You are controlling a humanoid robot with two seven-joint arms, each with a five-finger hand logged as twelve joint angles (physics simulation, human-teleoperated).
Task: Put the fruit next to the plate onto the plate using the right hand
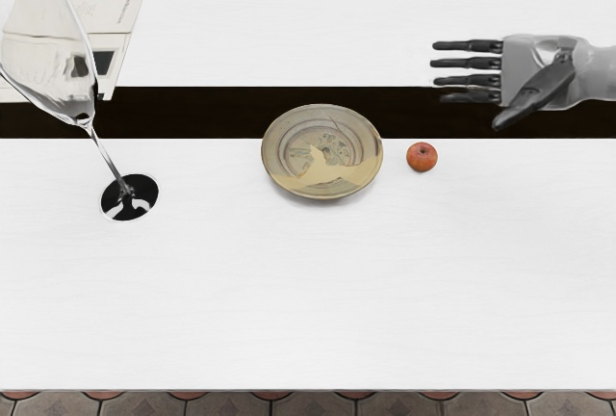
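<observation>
The right hand (515, 69) hovers in the upper right of the frame, fingers stretched out straight and holding nothing. It should come down over the red fruit (422, 156), which lies on the table just right of the plate (274, 151), and close around it from above without nudging it away. The plate carries nothing. The tilted wine glass (58, 60) at left looks empty.

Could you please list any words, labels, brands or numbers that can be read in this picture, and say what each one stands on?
Nothing here can be read.
On the paper booklet, far left behind the wine glass: a faint line of print near its right edge, too small and blurred to read.
On the plate: a painted pattern only, no letters.
On the fruit: no label or sticker visible.
</observation>
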